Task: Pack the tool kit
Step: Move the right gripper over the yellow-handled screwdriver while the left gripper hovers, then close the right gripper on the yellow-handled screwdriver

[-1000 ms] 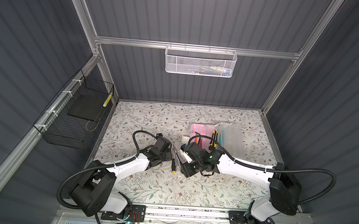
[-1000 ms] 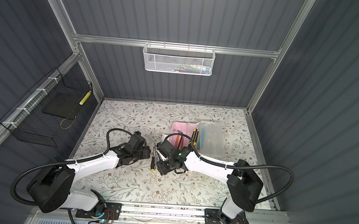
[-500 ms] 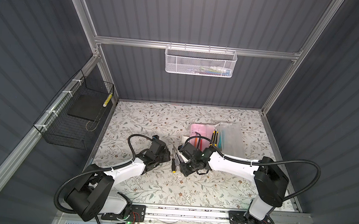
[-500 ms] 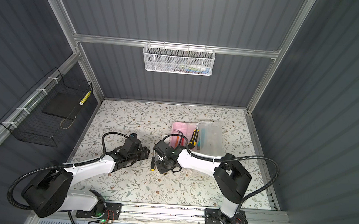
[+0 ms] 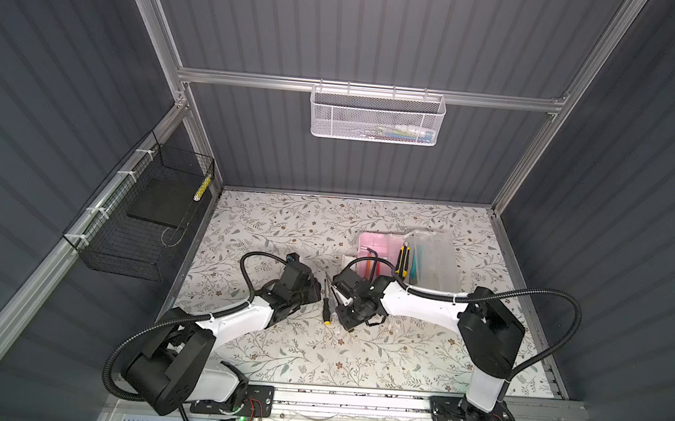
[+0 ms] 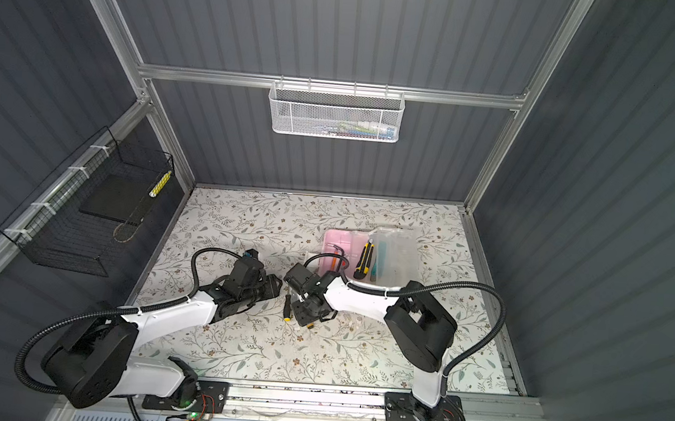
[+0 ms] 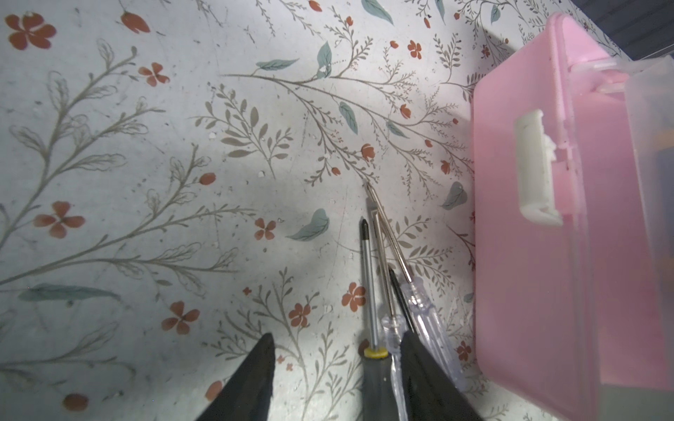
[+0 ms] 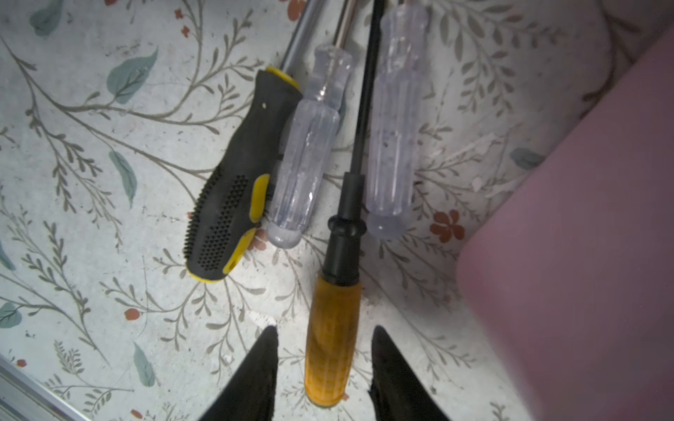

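**Grasp of the orange-handled screwdriver**

The right jaws are set part open astride the orange plastic handle of the black-shafted screwdriver point(image 8: 332, 339). A gap shows on each side and nothing is gripped. The handle should be centred before closure and lifted straight, because a clear-handled screwdriver point(image 8: 306, 160) and a second clear-handled screwdriver point(image 8: 392, 145) flank its shaft.

The left jaws are parted and empty, low over the black-and-yellow rubber-handled screwdriver point(image 7: 374, 379). They crowd the same cluster.

The pink rectangular plastic box point(image 5: 374, 248) lies open just beside on the floral table point(image 5: 284, 223), and its near wall limits the approach.
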`<state>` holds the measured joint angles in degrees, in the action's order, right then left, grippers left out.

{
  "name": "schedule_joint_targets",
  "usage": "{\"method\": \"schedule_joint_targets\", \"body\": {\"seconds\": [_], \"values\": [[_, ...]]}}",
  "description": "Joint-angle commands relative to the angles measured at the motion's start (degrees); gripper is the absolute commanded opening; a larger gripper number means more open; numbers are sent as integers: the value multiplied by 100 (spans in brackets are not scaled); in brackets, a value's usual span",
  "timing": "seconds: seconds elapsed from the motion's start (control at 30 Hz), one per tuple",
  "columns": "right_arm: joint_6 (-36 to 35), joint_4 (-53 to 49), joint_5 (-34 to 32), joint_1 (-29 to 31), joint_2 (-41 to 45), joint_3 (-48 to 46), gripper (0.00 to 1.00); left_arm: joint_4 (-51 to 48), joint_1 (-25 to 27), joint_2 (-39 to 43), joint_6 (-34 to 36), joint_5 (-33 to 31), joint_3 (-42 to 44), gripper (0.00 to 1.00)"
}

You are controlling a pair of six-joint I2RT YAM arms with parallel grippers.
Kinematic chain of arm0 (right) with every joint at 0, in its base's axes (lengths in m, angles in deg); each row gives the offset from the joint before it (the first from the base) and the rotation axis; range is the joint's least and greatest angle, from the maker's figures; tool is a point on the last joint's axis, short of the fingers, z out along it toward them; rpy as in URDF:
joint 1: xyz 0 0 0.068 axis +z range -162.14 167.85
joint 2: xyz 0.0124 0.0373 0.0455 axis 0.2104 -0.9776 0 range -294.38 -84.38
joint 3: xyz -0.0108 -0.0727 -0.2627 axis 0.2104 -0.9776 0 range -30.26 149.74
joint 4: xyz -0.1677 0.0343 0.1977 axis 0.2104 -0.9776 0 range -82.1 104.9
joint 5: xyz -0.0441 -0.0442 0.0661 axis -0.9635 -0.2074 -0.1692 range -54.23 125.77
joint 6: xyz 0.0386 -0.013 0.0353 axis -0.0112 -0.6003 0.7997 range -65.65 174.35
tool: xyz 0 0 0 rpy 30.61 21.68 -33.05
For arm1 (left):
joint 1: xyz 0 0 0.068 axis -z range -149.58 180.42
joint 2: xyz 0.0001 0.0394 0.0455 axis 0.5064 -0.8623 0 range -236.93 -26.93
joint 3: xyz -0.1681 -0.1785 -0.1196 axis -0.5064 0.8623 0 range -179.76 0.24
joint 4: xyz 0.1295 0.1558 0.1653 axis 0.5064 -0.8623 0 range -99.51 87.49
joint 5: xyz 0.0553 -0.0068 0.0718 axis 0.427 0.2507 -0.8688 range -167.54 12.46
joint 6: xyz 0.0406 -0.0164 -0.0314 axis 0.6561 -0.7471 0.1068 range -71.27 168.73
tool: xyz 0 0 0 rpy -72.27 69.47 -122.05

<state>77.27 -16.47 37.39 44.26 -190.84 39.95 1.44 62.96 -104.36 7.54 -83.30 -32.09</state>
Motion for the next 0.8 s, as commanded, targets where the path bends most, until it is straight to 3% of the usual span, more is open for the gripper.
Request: {"method": "schedule_joint_targets", "body": {"seconds": [0.0,0.77], "values": [[28,-166,-43,-25,-124,150,43,56,-37,-44,-27,49,101,56],[72,-323,-192,-26,-499,335,41,151,-93,-95,-58,49,176,55]]}}
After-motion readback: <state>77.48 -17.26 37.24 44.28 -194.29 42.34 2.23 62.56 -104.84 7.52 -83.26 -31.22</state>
